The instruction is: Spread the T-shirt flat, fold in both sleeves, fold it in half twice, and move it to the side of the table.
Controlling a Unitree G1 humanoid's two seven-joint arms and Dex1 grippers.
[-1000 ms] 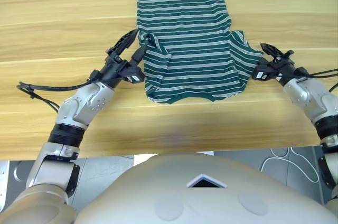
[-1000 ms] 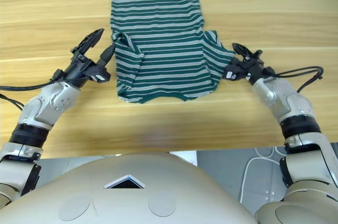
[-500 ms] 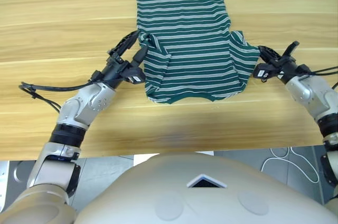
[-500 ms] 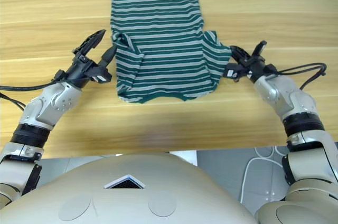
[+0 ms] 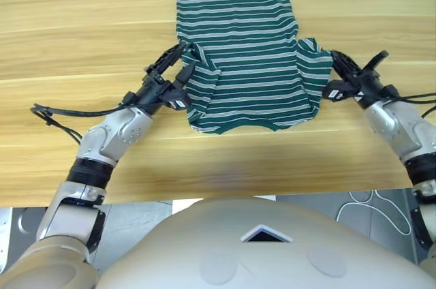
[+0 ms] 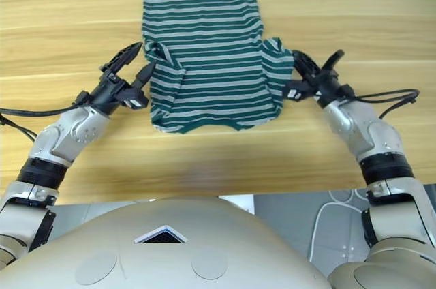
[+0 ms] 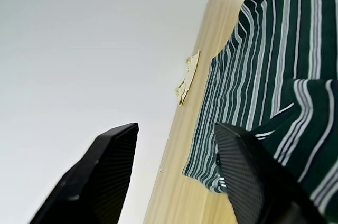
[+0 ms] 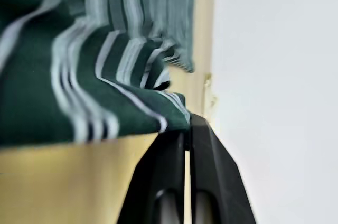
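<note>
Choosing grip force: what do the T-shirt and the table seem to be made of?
T-shirt: soft knit fabric, probably cotton jersey, matte; it creases and bunches at its edges. Table: wood or wood-look laminate, smooth with slight sheen; grain lines run across it.

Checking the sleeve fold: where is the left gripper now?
Left eye view, robot's left side: the left gripper is open over the table, at the left sleeve edge of the T-shirt.

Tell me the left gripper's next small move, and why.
Probably it should ease a little further onto the bunched sleeve and close on its edge. The left gripper is open right beside that sleeve, with striped cloth against one finger, and the T-shirt is already spread flat.
</note>
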